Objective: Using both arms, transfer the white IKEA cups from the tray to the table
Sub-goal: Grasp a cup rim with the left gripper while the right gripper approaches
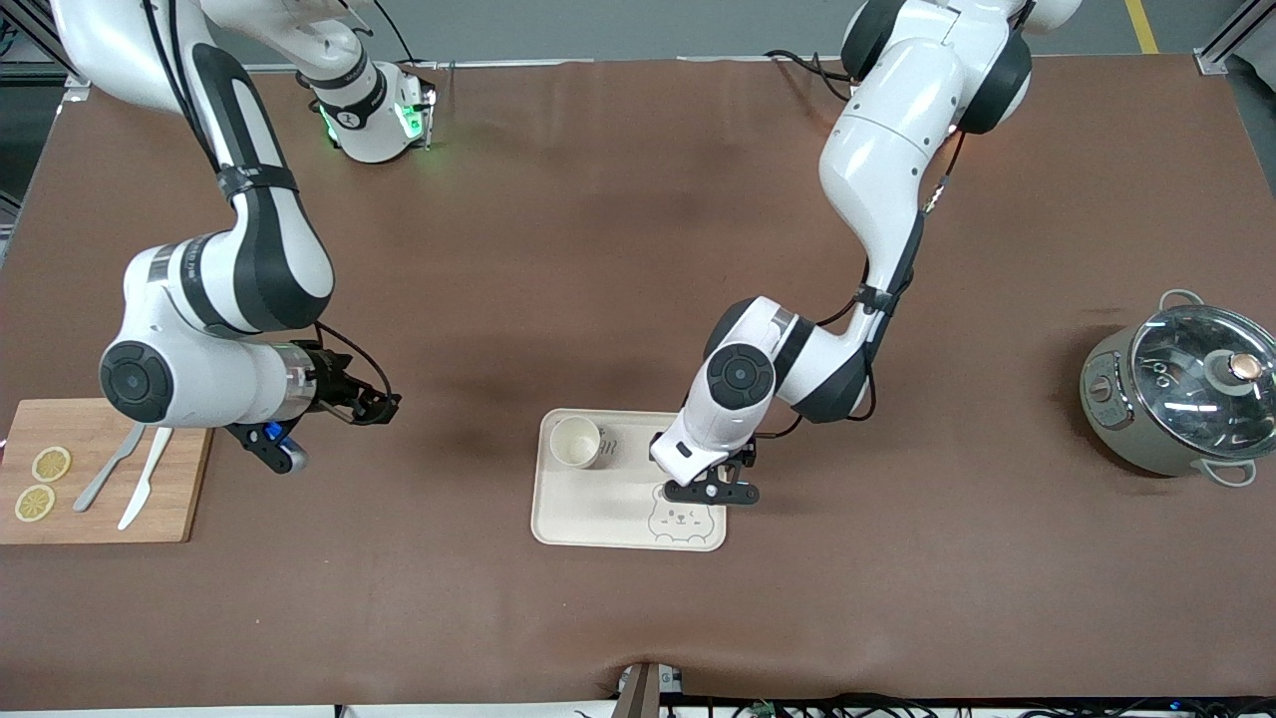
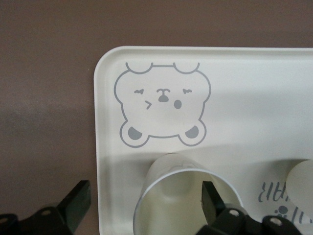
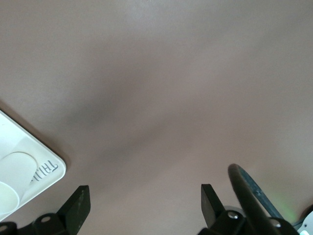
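Note:
One white cup (image 1: 576,442) stands upright on the cream bear tray (image 1: 598,514), at its end toward the right arm. The second white cup (image 2: 186,196) stands on the tray beside the bear drawing (image 2: 162,107) and is hidden under the left hand in the front view. My left gripper (image 1: 710,491) (image 2: 144,203) is open low over it, with one finger (image 2: 210,200) inside the cup and the other finger (image 2: 78,203) outside the tray's edge. The first cup also shows in the left wrist view (image 2: 301,186). My right gripper (image 1: 384,406) (image 3: 144,200) is open and empty over bare table.
A wooden board (image 1: 100,424) with two lemon slices and two knives lies at the right arm's end. A grey pot (image 1: 1171,399) with a glass lid stands at the left arm's end. The tray's corner (image 3: 46,171) shows in the right wrist view.

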Motion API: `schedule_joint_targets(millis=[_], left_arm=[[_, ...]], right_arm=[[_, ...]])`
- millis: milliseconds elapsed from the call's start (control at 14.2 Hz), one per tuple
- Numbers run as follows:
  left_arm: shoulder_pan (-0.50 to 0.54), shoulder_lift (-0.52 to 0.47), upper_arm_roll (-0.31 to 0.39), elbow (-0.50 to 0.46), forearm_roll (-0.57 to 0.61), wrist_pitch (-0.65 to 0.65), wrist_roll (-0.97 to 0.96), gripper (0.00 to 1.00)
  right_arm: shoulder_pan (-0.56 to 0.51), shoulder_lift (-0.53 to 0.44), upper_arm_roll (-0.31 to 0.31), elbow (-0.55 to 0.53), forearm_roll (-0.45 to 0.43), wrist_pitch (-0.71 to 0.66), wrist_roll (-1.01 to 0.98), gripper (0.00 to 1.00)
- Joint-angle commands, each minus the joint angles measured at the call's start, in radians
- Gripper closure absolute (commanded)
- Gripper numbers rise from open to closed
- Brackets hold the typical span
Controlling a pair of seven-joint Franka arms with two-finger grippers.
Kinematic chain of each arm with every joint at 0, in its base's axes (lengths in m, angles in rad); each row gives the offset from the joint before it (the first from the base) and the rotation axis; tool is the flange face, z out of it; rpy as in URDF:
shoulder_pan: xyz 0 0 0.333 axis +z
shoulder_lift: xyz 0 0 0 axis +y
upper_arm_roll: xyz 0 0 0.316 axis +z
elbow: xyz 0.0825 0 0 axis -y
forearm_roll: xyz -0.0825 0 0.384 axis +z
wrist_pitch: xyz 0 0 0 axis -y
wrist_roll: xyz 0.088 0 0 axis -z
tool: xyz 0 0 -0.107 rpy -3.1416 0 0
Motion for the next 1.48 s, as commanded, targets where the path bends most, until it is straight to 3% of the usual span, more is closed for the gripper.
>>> schedule_joint_targets(millis=[0,495,565,636,707,848,1413], left_arm=[[-0.011,0.019,0.015,0.017,0.010,0.016,-0.016,0.00],[-0.010,0.026,0.015,0.015,0.011,0.016,-0.020,0.00],[-0.010,0.026,0.015,0.015,0.010,0.016,-0.022,0.10],[-0.008,0.026,0.015,0.015,0.010,0.016,-0.022,0.49],[-0.008,0.026,0.015,0.015,0.010,0.016,-0.016,0.73],[-0.005,0.026,0.013,0.015,0.008,0.016,-0.019,0.98],[-0.017,0.026,0.013,0.015,-0.012,0.016,-0.089,1.00]], right_arm=[[0.030,0.023,-0.005,0.011,0.079,0.037,0.086,0.00],[0.076,0.049,-0.005,0.014,0.084,0.091,0.170,0.00],[0.081,0.053,-0.005,0.014,0.085,0.114,0.175,0.00],[0.090,0.066,-0.005,0.014,0.085,0.137,0.190,0.00],[0.104,0.070,-0.005,0.015,0.084,0.147,0.215,0.00],[0.107,0.075,-0.005,0.018,0.084,0.148,0.235,0.00],[0.159,0.132,-0.005,0.034,0.084,0.235,0.396,0.00]])
